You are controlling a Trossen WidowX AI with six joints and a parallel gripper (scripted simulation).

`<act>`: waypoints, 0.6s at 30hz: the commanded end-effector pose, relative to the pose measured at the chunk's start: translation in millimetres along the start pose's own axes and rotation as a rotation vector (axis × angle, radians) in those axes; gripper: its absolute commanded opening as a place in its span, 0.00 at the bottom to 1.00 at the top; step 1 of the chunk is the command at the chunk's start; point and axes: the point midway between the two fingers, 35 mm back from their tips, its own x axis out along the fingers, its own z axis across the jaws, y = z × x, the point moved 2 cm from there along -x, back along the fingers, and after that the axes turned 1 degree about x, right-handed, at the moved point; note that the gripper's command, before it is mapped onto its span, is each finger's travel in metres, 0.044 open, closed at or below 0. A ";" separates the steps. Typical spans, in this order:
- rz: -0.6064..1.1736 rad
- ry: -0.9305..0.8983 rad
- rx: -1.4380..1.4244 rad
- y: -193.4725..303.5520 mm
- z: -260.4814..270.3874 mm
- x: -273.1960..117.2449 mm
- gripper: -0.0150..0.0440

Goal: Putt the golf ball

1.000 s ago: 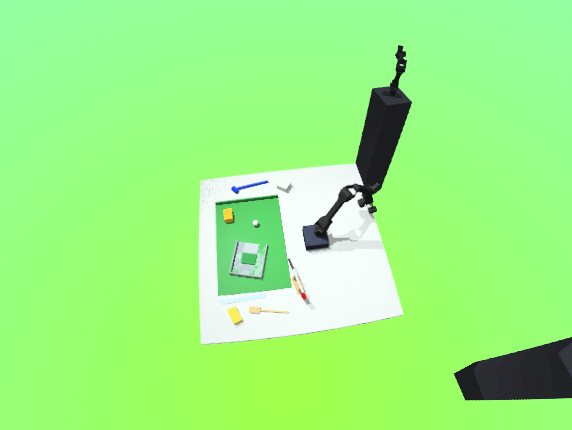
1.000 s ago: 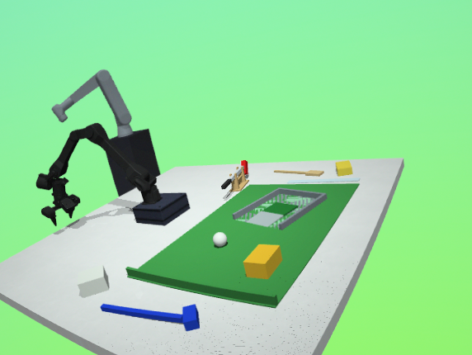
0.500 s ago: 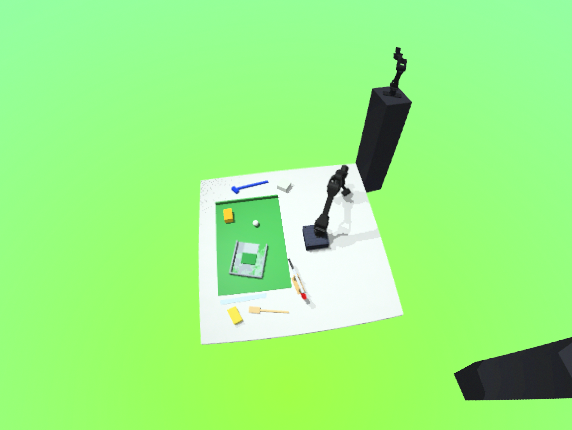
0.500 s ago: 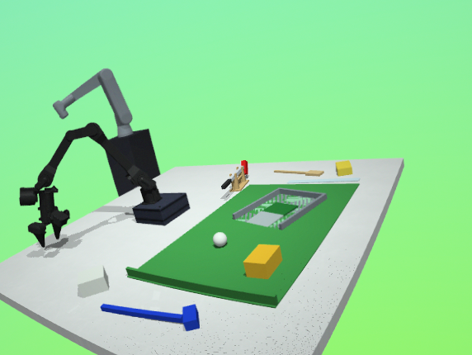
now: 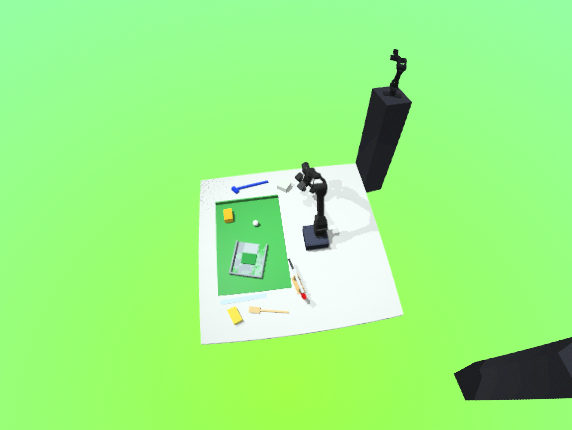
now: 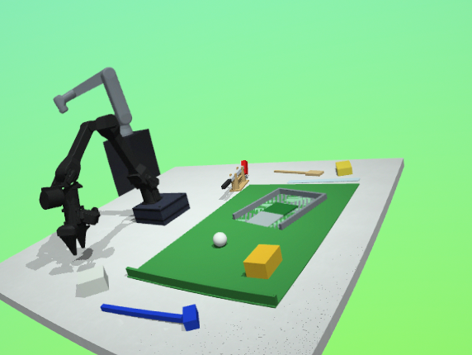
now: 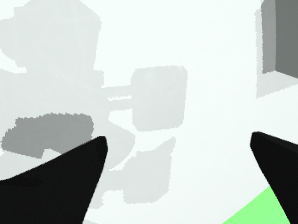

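The red putter (image 5: 303,296) (image 6: 244,167), with a red head and a black grip, rests on a wooden stand (image 6: 239,186) beside the green mat (image 5: 275,280) (image 6: 177,264). The white golf ball (image 5: 256,223) (image 6: 219,239) lies on the mat in front of the grey ramp (image 5: 248,247) (image 6: 264,219). The dark green raised square (image 5: 249,258) (image 6: 280,208) lies behind the ramp, inside grey walls. My gripper (image 5: 300,182) (image 6: 79,251) (image 7: 178,141) is open and empty, pointing down above the white table, far from the putter and off the mat.
A grey block (image 5: 285,188) (image 6: 92,282) (image 7: 287,37) lies near my gripper, and a blue mallet (image 5: 249,185) (image 6: 142,314) beyond it. An orange block (image 5: 228,215) (image 6: 262,261) stands on the mat. A wooden paddle (image 5: 270,311) (image 6: 299,172) and yellow block (image 5: 235,315) (image 6: 343,168) lie past the mat.
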 end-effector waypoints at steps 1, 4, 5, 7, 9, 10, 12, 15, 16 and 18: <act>-0.060 0.023 -0.074 -60.2 -25.4 -8.2 1.00; -0.110 0.036 -0.143 -114.2 -39.4 -16.1 1.00; -0.127 0.039 -0.167 -132.3 -42.3 -19.1 1.00; -0.161 0.043 -0.214 -168.4 -45.3 -25.7 1.00; -0.196 0.041 -0.258 -204.8 -43.7 -32.4 1.00; -0.213 0.038 -0.281 -222.6 -41.5 -36.0 1.00; -0.247 0.031 -0.326 -257.5 -34.5 -43.5 1.00; -0.294 0.015 -0.394 -306.8 -17.7 -55.7 1.00; -0.308 0.008 -0.417 -322.4 -10.6 -59.9 1.00; -0.338 -0.005 -0.466 -352.3 5.5 -69.2 1.00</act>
